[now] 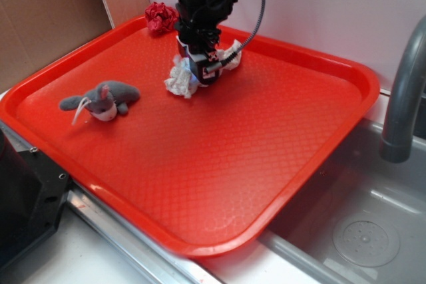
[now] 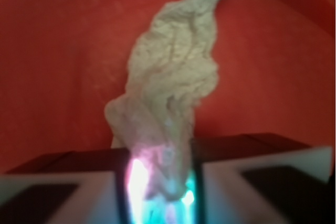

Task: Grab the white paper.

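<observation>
While the grey plush animal (image 1: pixel 101 100) is lying toward nine o'clock on the red tray (image 1: pixel 219 184), well apart from the action, the rest of the scene is gathering toward twelve o'clock. The dark red paper ball (image 1: pixel 160 16) is sitting at about eleven o'clock by the tray's far rim, just beside the arm. The gripper (image 1: pixel 202 70) is standing over the white paper (image 1: pixel 181 79), which is lying near the far middle of the tray, its ends sticking out at either side of the fingers. In the wrist view the white paper (image 2: pixel 173 87) is running from one o'clock down to six o'clock, its lower end sitting squeezed between the two narrow-set fingers (image 2: pixel 68 192), so the gripper (image 2: pixel 160 190) is pinching the wad. By my judgement the grasp is made or nearly so; whether the paper is leaving the tray is unclear, and lifting it looks like what is remaining. At three o'clock, the grey faucet (image 1: pixel 403 98) is rising over the sink (image 1: pixel 359 231).
</observation>
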`<state>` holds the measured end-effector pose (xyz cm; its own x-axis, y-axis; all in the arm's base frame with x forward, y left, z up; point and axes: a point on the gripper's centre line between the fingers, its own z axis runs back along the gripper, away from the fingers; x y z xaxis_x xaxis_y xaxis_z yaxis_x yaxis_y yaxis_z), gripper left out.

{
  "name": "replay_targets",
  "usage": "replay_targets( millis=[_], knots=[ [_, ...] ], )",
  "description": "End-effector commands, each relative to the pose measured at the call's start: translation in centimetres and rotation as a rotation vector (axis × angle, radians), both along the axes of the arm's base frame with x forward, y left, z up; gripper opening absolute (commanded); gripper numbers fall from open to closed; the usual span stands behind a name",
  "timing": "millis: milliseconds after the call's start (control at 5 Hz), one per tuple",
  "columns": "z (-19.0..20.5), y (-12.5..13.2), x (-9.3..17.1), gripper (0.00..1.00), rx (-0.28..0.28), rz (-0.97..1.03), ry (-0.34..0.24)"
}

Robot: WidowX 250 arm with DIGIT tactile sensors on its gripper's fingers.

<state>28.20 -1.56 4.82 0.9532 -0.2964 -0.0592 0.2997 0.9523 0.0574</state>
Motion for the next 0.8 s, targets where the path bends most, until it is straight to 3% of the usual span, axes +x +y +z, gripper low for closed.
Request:
replay_targets(
  millis=[0,200,400,600],
  knots=[
    [11.9,2.1,-2.0,0.0,0.052,0.263,-0.23],
    [16.7,3.4,-4.7,0.0,0.131,0.511,-0.359],
    [20.4,3.5,-5.5,0.0,0.022,0.786,-0.294],
    [21.3,2.5,-6.1,0.0,-0.045,0.738,-0.252]
  ],
)
